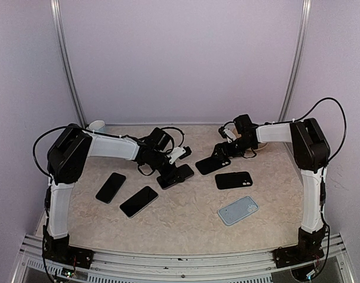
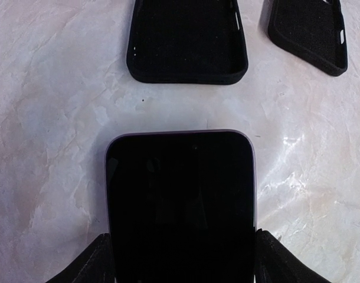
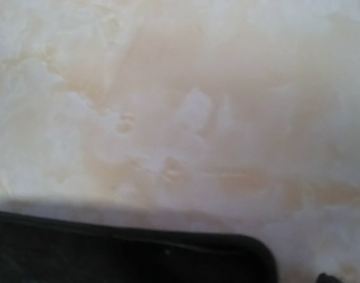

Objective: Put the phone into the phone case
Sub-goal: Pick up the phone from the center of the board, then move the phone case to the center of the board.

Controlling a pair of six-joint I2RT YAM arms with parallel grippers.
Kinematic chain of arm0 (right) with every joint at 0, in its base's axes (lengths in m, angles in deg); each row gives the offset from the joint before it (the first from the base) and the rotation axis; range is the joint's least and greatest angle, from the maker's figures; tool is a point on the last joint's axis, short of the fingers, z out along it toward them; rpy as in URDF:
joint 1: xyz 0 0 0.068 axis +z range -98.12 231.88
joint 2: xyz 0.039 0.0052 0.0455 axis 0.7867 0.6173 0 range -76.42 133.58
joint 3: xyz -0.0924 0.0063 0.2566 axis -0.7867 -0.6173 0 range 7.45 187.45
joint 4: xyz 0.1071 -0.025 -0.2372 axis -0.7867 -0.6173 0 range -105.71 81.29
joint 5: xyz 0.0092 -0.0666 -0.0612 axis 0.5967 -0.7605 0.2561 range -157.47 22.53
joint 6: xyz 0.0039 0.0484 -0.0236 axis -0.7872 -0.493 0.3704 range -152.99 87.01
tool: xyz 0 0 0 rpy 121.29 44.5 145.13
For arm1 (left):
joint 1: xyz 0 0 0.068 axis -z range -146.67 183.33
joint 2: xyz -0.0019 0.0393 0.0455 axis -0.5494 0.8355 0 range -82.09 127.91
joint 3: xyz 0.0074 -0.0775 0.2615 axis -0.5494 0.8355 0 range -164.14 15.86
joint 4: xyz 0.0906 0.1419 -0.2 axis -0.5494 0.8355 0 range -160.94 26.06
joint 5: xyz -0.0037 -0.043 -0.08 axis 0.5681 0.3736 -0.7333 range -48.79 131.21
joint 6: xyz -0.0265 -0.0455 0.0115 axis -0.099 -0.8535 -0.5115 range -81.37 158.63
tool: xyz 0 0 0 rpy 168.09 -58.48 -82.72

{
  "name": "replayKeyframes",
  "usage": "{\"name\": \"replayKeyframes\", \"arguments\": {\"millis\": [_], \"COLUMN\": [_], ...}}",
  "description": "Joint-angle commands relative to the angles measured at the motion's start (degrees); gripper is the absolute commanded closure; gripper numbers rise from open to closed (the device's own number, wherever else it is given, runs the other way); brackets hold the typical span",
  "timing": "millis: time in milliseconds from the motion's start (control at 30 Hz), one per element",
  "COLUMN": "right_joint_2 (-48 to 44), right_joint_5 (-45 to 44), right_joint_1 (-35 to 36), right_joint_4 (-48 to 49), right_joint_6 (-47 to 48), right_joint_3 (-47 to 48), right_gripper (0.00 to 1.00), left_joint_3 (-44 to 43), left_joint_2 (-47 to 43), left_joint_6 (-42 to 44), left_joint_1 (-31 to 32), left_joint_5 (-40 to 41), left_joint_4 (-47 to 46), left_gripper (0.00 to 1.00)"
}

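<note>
phone [image 2: 180, 206] fills the bottom of the left wrist view, dark screen up, pale purple rim showing round its far end; the left fingers [image 2: 94, 262] are clamped on its two long sides, one black pad each side; can't tell if the far end rests on the tabletop [image 1: 186, 227] or hangs just over it; straight ahead of it, with a strip of bare marble between, lies an empty black case [image 2: 186, 41], open side up, and nothing sits in that gap; a second black case [image 2: 310, 35] is off to the right of the first, also open side up; from the top camera a light blue case [image 1: 238, 210] lies nearer the arm bases on the right side, well apart from the rest; two more dark phones [image 1: 111, 187] sit side by side on the left; a white round thing [image 1: 97, 125] stands at the back left corner; the right fingers [image 1: 226, 152] are down at the far end of the first black case, but the right wrist view is only blurry marble and a black case edge; the right fingers are apart
</note>
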Motion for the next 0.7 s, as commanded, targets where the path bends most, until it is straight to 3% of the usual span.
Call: {"name": "replayKeyframes", "arguments": {"millis": [0,667], "right_joint_2": [-0.39,-3.13], "right_joint_5": [1.19,9.04], "right_joint_1": [1.72,4.58], "right_joint_4": [-2.04,-0.71], "right_joint_6": [-0.24,-3.65], "right_joint_3": [-2.5,-4.54], "right_gripper": [0.0,0.0], "left_joint_3": [0.05,-2.15], "left_joint_2": [-3.6,-5.63], "left_joint_6": [-0.32,0.38], "left_joint_1": [0.72,1.8], "left_joint_5": [0.31,1.75], "left_joint_4": [-3.55,-2.49], "left_gripper": [0.33,0.32]}}
